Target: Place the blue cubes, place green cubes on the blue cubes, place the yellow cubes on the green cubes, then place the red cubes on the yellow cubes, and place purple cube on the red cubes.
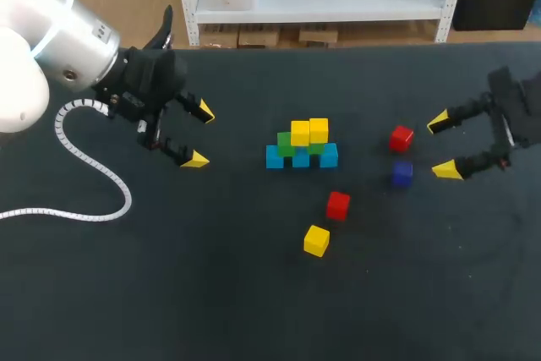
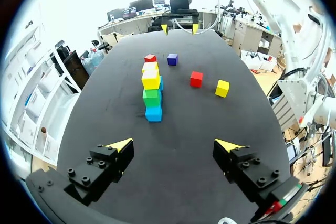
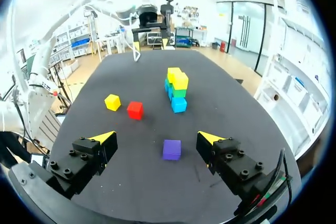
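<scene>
left gripper: wide, empty
right gripper: wide, empty, purple cube ahead
stack: blue, green, yellow tiers
loose: red cube, second red cube, yellow cube

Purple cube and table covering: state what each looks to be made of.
Purple cube: probably painted wood or hard plastic. It has crisp edges and an even, opaque colour, and its faces look matte with little glare. The pictures do not settle which. Table covering: looks like a dark matte cloth or mat, flat and uniform with almost no glare.
</scene>
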You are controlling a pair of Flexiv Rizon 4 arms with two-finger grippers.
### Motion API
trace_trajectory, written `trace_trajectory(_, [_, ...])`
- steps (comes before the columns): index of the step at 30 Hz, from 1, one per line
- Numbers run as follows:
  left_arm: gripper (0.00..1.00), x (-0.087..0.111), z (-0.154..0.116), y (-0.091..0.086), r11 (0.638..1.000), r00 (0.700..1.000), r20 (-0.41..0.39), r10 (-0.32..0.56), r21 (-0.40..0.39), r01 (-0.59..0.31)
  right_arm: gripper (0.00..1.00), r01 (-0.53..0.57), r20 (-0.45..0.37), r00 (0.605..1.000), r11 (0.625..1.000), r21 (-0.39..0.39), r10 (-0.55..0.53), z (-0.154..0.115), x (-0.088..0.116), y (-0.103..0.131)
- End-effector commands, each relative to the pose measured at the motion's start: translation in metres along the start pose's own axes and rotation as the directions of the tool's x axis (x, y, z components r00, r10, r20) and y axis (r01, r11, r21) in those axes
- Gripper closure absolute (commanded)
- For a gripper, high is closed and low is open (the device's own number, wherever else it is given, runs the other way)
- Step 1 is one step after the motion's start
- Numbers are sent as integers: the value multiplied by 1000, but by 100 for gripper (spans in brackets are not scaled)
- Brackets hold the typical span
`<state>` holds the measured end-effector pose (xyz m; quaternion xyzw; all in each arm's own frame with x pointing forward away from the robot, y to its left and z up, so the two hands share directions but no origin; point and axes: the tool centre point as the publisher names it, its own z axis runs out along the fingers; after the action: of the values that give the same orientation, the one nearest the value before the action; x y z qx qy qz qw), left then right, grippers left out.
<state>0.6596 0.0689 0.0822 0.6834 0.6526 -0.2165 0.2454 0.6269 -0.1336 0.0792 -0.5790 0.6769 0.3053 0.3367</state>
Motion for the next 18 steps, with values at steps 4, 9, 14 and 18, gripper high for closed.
trace_trajectory(4, [0, 1, 0, 1, 1000, 1000, 2, 3, 1, -3, 0, 26, 79, 997, 999, -42, -22, -8, 8, -5])
trace_trajectory(9, [0, 1, 0, 1, 1000, 1000, 2, 3, 1, -3, 0, 55, 85, 995, 996, -70, -49, -14, 15, -6])
trace_trajectory(14, [0, 1, 0, 1, 1000, 1000, 2, 3, 1, -3, 0, 76, 67, 995, 994, -73, -71, -19, 18, -5])
trace_trajectory(18, [0, 1, 0, 1, 1000, 1000, 2, 3, 1, -3, 0, 93, 46, 995, 995, -45, -91, -25, 20, -6])
